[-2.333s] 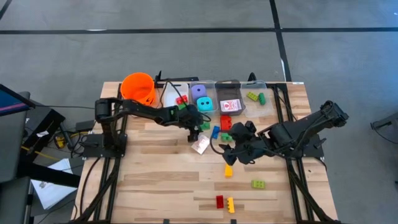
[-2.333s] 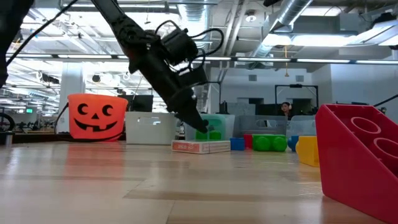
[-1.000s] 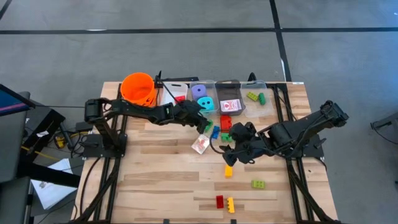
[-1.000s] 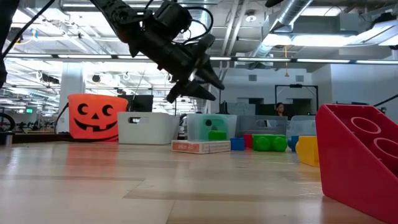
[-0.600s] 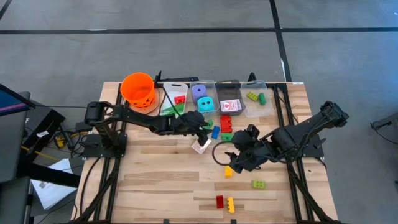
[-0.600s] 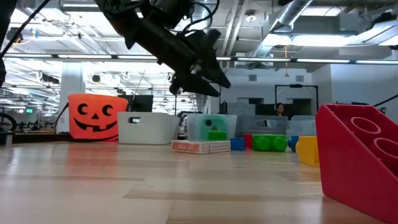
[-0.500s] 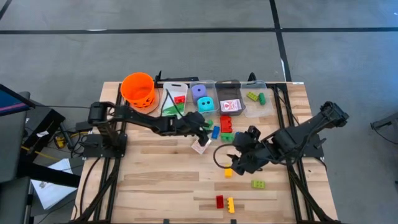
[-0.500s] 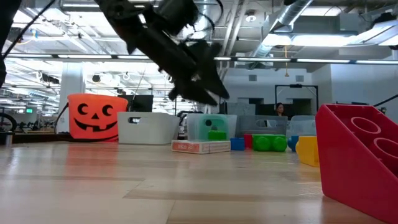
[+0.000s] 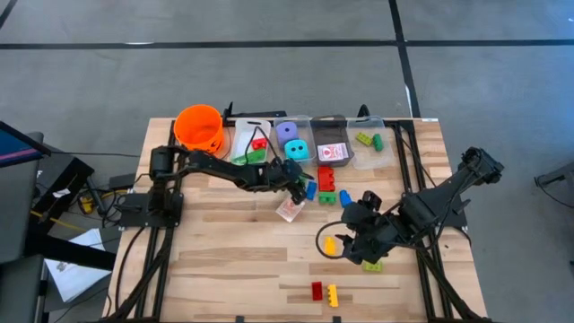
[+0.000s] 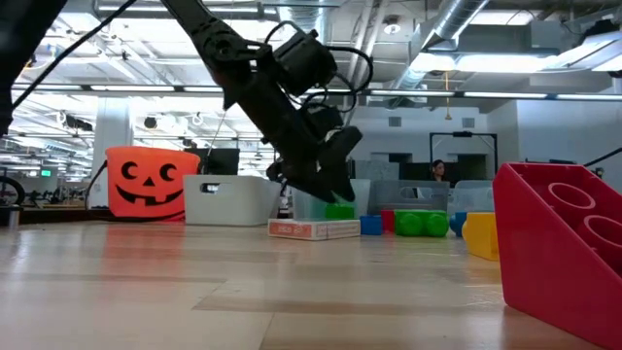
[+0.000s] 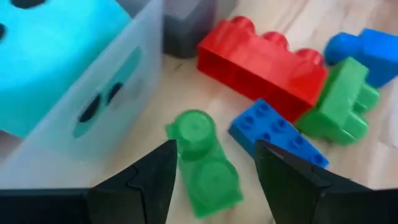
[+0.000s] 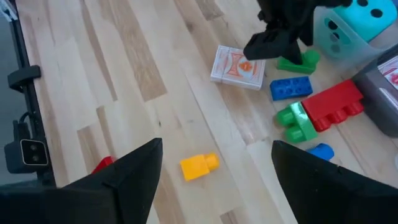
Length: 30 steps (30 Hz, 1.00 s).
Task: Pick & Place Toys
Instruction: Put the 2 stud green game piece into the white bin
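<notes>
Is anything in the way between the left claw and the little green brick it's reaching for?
Nothing visible. The left gripper hangs open right over the green brick, a finger on each side. The blue brick lies close beside it.

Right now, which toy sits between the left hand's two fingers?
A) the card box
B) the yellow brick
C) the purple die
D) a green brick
D: the left wrist view shows the left hand open, with a small green brick lying on the table between its fingers, next to the bin with the teal die.
</notes>
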Motion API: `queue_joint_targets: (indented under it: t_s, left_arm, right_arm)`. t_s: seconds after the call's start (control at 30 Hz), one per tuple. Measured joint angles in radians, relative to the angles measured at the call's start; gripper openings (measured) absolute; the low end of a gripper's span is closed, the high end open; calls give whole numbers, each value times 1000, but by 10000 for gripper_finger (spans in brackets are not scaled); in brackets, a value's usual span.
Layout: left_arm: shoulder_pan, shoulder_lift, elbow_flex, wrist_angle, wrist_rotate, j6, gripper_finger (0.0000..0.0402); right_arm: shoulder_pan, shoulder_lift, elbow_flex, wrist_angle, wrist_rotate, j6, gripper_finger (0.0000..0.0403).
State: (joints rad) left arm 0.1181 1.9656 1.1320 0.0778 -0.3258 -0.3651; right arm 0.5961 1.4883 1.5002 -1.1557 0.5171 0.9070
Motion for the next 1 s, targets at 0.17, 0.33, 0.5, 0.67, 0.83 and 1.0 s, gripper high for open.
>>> queue_joint_targets:
  t_s: [0.17,0.33,0.5,0.67,0.83,1.0]
  left_arm:
    - [26,15,1,7,8,1,208]
    - [25,55,4,23,60,-3,208]
    - [1,90,5,20,51,18,207]
    - [-7,84,1,-8,53,101,186]
    - [-3,83,1,-6,80,117,131]
    - [-14,60,-1,-13,123,107,131]
  right_arm:
    - [-9,0,0,-6,4,9,295]
    - [-36,0,0,-5,5,2,295]
    - [-68,0,0,-5,5,2,295]
    - [-102,0,0,-5,6,2,295]
    - [-136,0,0,-5,7,1,295]
    - [-160,0,0,-4,7,1,295]
